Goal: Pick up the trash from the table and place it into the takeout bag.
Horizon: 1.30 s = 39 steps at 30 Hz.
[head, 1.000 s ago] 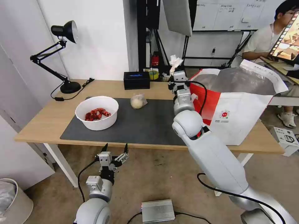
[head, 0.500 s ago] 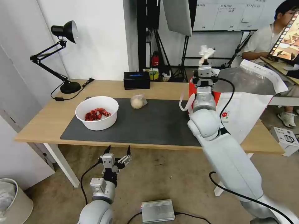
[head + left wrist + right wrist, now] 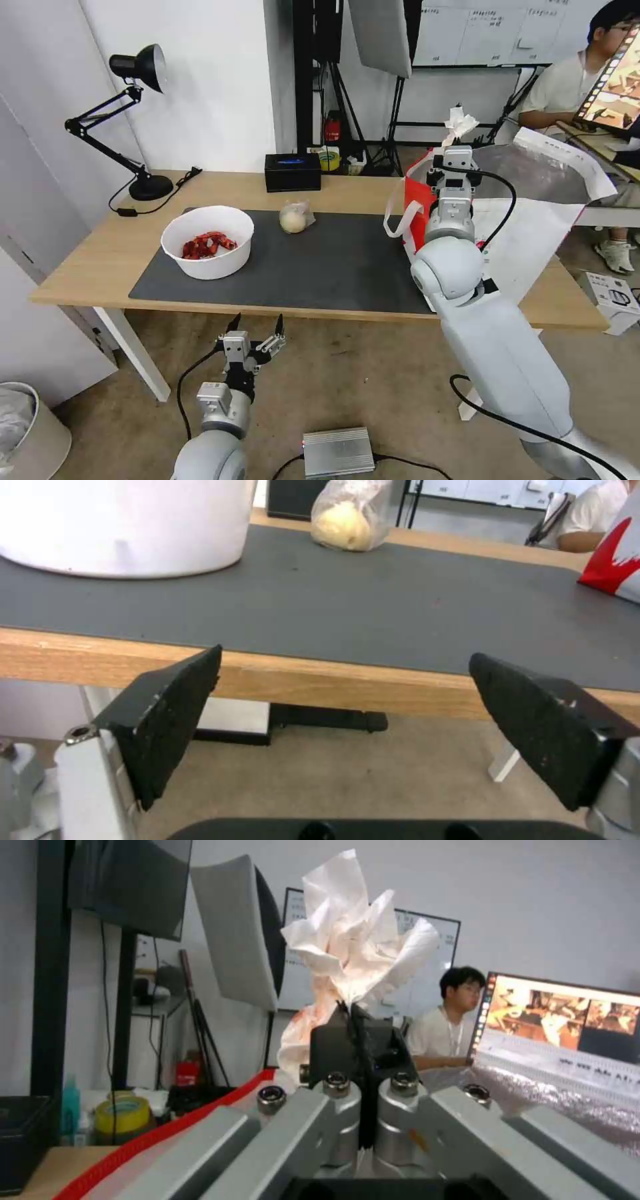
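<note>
On the long light-wood table (image 3: 100,260), over a dark grey mat (image 3: 320,267): at the right end, a boxy white-and-red takeout bag (image 3: 533,233), mouth open, silver foil lining showing, contents hidden behind the right arm; toward the left end of the mat, a white round bowl (image 3: 208,241) holding red shellfish scraps (image 3: 207,245); near the mat's far edge, well apart from the bowl, a beige ball in clear wrap (image 3: 295,218), lying bare on the mat. Above the bag's open mouth, right gripper (image 3: 457,150) raised, jaws pinched tight on a crumpled white tissue (image 3: 460,124), the paper fanning upward from the closed fingers (image 3: 337,1040) with a faint reddish stain low down. Below the table's near edge, over the floor, left gripper (image 3: 255,331) parked, jaws spread wide and holding nothing, black pads (image 3: 170,715) facing the table edge. Behind the mat, by the wall, a black rectangular box (image 3: 292,172) and a black desk lamp (image 3: 127,120).
</note>
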Available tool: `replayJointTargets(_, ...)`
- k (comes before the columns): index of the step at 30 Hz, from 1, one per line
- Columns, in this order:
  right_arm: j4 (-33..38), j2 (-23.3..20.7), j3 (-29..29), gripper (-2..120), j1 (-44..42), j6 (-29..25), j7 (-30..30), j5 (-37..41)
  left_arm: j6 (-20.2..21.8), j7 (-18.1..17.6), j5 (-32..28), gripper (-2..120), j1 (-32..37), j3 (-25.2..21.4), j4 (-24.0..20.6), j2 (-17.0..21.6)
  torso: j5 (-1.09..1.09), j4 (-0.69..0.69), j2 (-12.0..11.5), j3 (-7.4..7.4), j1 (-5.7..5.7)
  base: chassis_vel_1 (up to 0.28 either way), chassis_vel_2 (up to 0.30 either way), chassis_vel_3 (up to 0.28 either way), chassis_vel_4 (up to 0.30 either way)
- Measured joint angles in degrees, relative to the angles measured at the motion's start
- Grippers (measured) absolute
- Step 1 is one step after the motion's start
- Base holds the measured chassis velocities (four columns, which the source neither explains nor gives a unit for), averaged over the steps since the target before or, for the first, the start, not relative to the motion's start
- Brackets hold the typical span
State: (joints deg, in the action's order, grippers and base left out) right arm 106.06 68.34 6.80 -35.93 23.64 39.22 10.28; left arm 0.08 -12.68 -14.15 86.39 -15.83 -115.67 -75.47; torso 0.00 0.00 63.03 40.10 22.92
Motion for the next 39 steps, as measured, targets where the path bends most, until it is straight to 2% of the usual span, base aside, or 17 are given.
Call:
replayJointTargets(3,0.67,-0.16,0.2,4,-0.51,0.0,0.62,1.6,-0.01,-0.04,0.0,100,-0.06,0.09,0.08,0.0,0.0,0.0,0.0,0.0,0.0,0.0,0.0,0.0,0.0)
replayJointTargets(5,1.43,-0.21,0.46,14,-1.17,-0.11,0.68,2.21,-0.02,-0.17,-0.01,100,-0.22,0.11,0.17,0.04,0.0,0.0,0.0,0.0,0.0,0.0,0.0,0.0,0.0)
replayJointTargets(6,1.43,-0.21,0.46,14,-1.17,-0.11,0.68,2.21,-0.02,-0.17,-0.01,100,-0.22,0.11,0.17,0.04,0.0,0.0,0.0,0.0,0.0,0.0,0.0,0.0,0.0)
replayJointTargets(9,1.94,-0.02,0.85,29,-1.47,-0.38,1.08,3.49,0.17,-1.17,-0.09,100,-0.53,0.48,0.21,0.11,0.0,0.0,0.0,0.01,0.0,0.0,0.0,0.0,0.0)
replayJointTargets(10,1.94,-0.02,0.85,29,-1.47,-0.38,1.08,3.49,0.17,-1.17,-0.09,100,-0.53,0.48,0.21,0.11,0.0,0.0,0.0,0.01,0.0,0.0,0.0,0.0,0.0)
replayJointTargets(13,2.02,0.03,0.94,43,-1.87,-0.41,1.21,3.78,0.27,-1.2,-0.13,100,-0.65,0.47,0.21,0.21,0.0,0.0,0.0,0.01,0.0,0.0,0.0,0.0,0.0)
replayJointTargets(16,2.03,0.04,0.97,49,-1.98,-0.45,1.21,3.82,0.28,-1.2,-0.19,100,-0.71,0.45,0.21,0.28,0.0,0.0,0.0,0.01,0.0,0.0,0.0,0.0,0.0)
replayJointTargets(18,2.15,0.03,0.98,60,-2.08,-0.65,0.94,4.25,0.31,-1.22,-0.36,100,-0.9,0.43,0.21,0.35,0.0,0.0,0.0,0.01,0.0,0.0,0.0,0.0,0.0)
replayJointTargets(19,2.15,0.03,0.98,60,-2.08,-0.65,0.94,4.25,0.31,-1.22,-0.36,100,-0.9,0.43,0.21,0.35,0.0,0.0,0.0,0.01,0.0,0.0,0.0,0.0,0.0)
replayJointTargets(22,2.2,-0.3,0.98,76,-1.93,-3.89,-2.23,5.48,0.33,-1.22,-0.43,100,-1.0,0.45,0.22,0.28,0.0,0.0,0.0,0.0,0.0,0.0,0.0,0.0,0.0)
replayJointTargets(24,2.2,-0.35,0.98,79,-1.87,-4.68,-2.9,5.72,0.34,-1.22,-0.43,100,-1.01,0.45,0.22,0.27,0.0,0.0,0.0,0.01,0.0,0.0,0.0,0.0,0.0)
replayJointTargets(25,2.33,-0.51,0.91,87,-1.72,-7.24,-5.2,7.75,0.34,-1.23,-0.43,100,-1.05,0.45,0.25,0.25,0.0,0.0,0.0,0.01,0.0,0.0,0.0,0.0,0.0)
replayJointTargets(28,3.09,-0.74,0.71,95,-1.72,-9.48,-8.01,11.05,0.41,-1.23,-0.46,100,-1.03,0.42,0.24,0.25,0.0,0.0,0.0,0.01,0.0,0.0,0.0,0.0,0.0)
replayJointTargets(33,4.74,-1.92,-0.25,100,-2.62,-11.88,-13.31,16.08,0.47,-1.23,-0.46,100,-0.79,0.28,0.06,0.27,0.0,0.01,0.0,0.0,0.0,0.0,0.0,0.0,0.0)
replayJointTargets(35,7.09,-4.44,-1.65,100,-4.48,-12.94,-18.24,21.66,0.48,-1.21,-0.46,100,-0.72,0.18,-0.09,0.27,0.0,0.0,0.0,0.0,0.0,0.0,0.0,0.0,0.0)
replayJointTargets(36,7.09,-4.44,-1.65,100,-4.48,-12.94,-18.24,21.66,0.48,-1.21,-0.46,100,-0.72,0.18,-0.09,0.27,0.0,0.0,0.0,0.0,0.0,0.0,0.0,0.0,0.0)
replayJointTargets(39,11.16,-8.86,-2.17,100,-7.49,-12.08,-23.62,29.42,0.48,-1.19,-0.47,100,-0.71,0.06,-0.12,0.48,0.0,0.0,0.0,0.0,0.0,0.0,0.0,0.0,0.0)
